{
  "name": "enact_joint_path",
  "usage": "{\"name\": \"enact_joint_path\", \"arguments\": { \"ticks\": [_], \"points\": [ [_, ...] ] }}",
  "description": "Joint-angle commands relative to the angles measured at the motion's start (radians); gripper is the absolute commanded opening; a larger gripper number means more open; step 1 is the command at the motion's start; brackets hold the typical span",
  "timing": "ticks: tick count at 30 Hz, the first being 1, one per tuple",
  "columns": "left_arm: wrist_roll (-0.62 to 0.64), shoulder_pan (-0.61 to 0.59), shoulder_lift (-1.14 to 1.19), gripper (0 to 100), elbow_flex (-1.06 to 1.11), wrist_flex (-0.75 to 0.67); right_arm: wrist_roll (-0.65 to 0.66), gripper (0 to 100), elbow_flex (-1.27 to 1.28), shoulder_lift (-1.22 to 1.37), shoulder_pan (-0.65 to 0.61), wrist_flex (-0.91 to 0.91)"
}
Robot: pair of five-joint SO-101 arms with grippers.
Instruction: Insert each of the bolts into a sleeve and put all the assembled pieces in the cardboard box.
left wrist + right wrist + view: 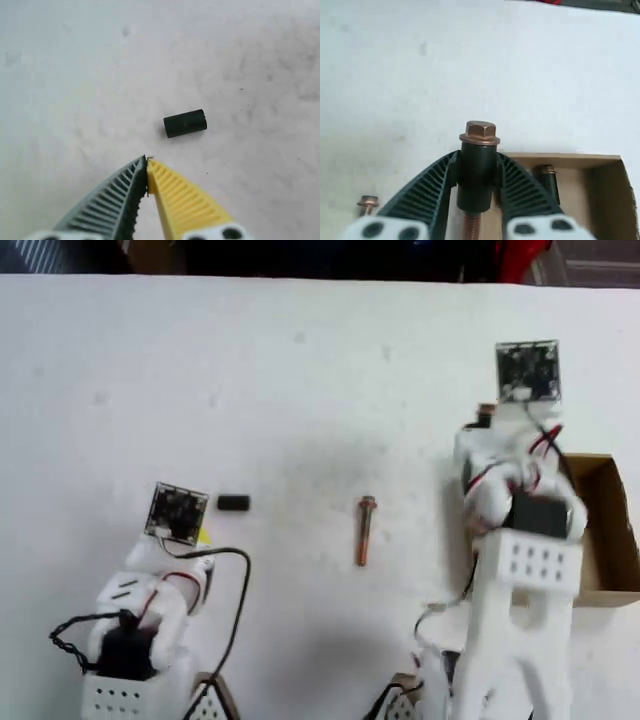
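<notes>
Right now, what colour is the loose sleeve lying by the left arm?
Black. The sleeve shows best in the left wrist view, against the white table.

sleeve (233,503) left of bolt (366,530), box (606,525) far right

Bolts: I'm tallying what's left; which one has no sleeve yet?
The bare bolt on the table. The one in the right gripper and the one in the cardboard box wear black sleeves.

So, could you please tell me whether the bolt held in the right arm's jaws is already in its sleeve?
Inserted: the bolt shows its head atop the black sleeve, its threaded shank poking out the other end.
</notes>
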Motion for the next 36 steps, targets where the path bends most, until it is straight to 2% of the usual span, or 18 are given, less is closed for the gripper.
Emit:
{"name": "enact_joint_path", "arguments": {
  "ticks": [1, 10, 18, 25, 32, 36],
  "points": [
    [-0.008, -0.008, -0.012, 2, 0.003, -0.025, 0.051, 1.5, -0.124, 0.142, 0.076, -0.007],
    [-0.008, -0.008, -0.012, 2, 0.054, -0.003, 0.147, 1.5, -0.242, 0.501, 0.209, -0.007],
    [-0.009, -0.008, -0.012, 2, 0.058, 0.002, 0.244, 1.5, -0.239, 0.659, 0.266, 0.013],
    [-0.015, -0.008, -0.012, 2, 0.104, -0.031, 0.311, 1.5, -0.239, 0.677, 0.205, 0.136],
    [-0.015, -0.008, -0.012, 2, 0.104, -0.029, 0.313, 2.0, -0.216, 0.68, 0.143, 0.137],
    [-0.015, -0.008, -0.012, 2, 0.104, -0.029, 0.313, 10.1, -0.161, 0.68, 0.084, 0.134]
  ]
}}
